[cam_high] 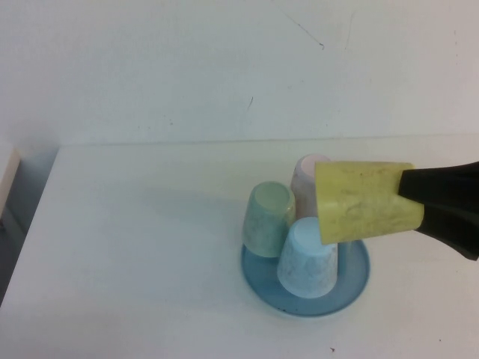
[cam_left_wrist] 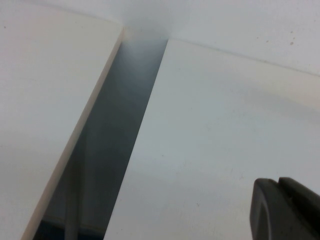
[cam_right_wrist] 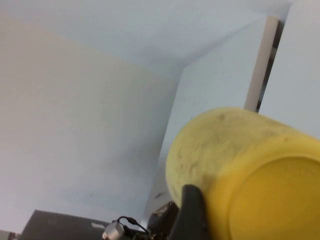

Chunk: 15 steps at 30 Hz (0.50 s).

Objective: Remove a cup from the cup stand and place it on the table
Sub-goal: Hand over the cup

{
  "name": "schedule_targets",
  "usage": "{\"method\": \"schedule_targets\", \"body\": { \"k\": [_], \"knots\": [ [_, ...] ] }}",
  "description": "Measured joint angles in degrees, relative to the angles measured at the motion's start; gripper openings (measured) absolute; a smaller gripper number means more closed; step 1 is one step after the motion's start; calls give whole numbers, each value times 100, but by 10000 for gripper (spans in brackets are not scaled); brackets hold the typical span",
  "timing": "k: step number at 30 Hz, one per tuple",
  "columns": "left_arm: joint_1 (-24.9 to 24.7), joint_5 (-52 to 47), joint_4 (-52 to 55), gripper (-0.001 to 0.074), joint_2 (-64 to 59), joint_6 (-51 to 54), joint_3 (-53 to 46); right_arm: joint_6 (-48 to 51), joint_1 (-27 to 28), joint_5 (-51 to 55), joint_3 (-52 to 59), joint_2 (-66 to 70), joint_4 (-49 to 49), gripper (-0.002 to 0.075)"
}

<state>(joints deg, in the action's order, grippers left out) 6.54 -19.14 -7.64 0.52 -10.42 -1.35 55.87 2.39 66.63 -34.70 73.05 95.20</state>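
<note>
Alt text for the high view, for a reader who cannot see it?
The right gripper holds the yellow cup sideways in the air above the blue cup stand, where mint green, light blue and pink cups sit upside down. The left gripper is out of view.

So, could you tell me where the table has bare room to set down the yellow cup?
Bare table lies left of the cup stand, toward the edge. It is crowded at the stand, below the cup in the right gripper.
</note>
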Motion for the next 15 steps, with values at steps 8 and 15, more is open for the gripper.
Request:
{"method": "schedule_targets", "body": {
  "k": [8, 15],
  "knots": [
    [0, 0, 0, -2, 0, 0, 0, -343, 0, 0, 0, 40, 46, 543],
    [0, 0, 0, -3, 0, 0, 0, -580, 0, 0, 0, 40, 60, 543]
  ]
}}
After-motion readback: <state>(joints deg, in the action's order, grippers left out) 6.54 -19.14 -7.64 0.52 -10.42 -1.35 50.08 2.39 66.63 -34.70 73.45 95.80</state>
